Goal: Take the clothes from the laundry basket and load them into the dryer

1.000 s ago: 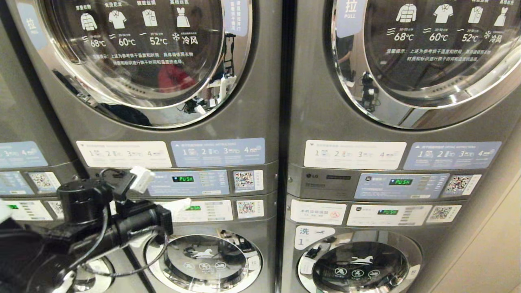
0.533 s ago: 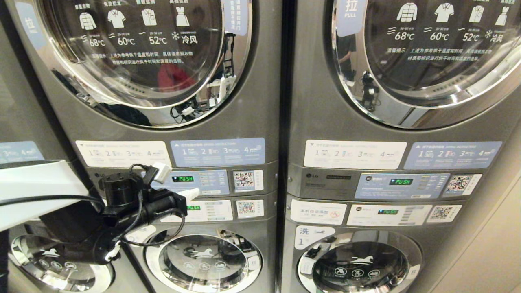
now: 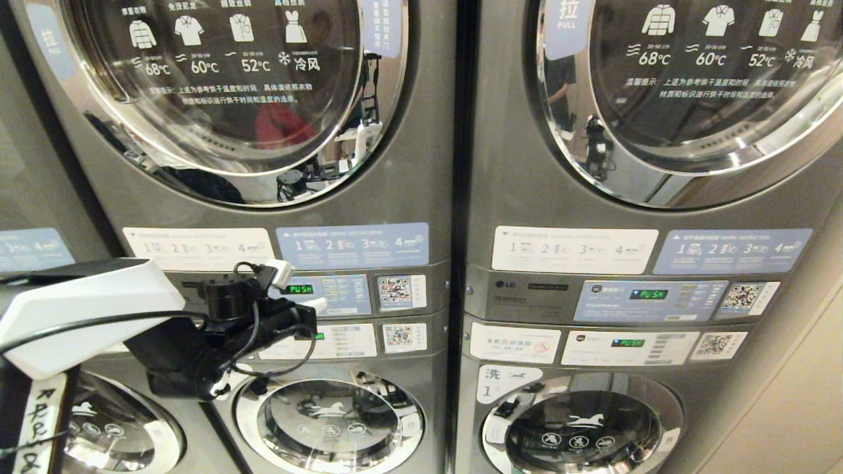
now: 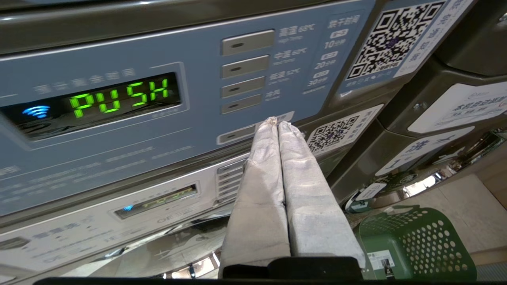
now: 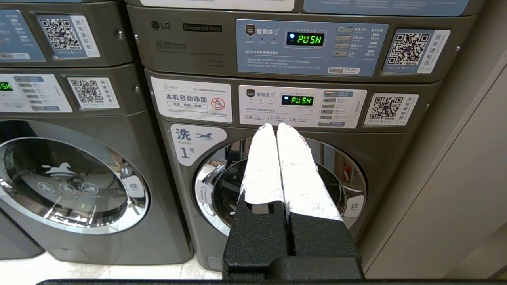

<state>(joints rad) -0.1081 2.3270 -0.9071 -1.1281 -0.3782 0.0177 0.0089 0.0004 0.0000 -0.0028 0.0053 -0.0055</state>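
The dryer [image 3: 408, 191] is the upper grey machine of the left stack, and its round glass door [image 3: 217, 85] is shut. My left gripper [image 3: 321, 304] is shut and holds nothing. Its white fingertips [image 4: 273, 123] rest at the lowest button [image 4: 237, 135] of the dryer's blue control panel [image 4: 119, 130], which reads PUSH. The green perforated laundry basket [image 4: 416, 245] stands on the floor below. No clothes show in it from here. My right gripper [image 5: 274, 126] is shut and empty, hanging low before the lower right washer door [image 5: 277, 186], outside the head view.
A second dryer [image 3: 691, 85] tops the right stack, with washers [image 3: 329, 421] [image 3: 579, 428] below both. Another stack [image 3: 39, 257] stands at the left. A beige wall [image 3: 790, 408] closes the right side.
My left arm has come down and reached forward. Its shut fingertips went down to the dryer's blue control panel. The right arm has kept still.
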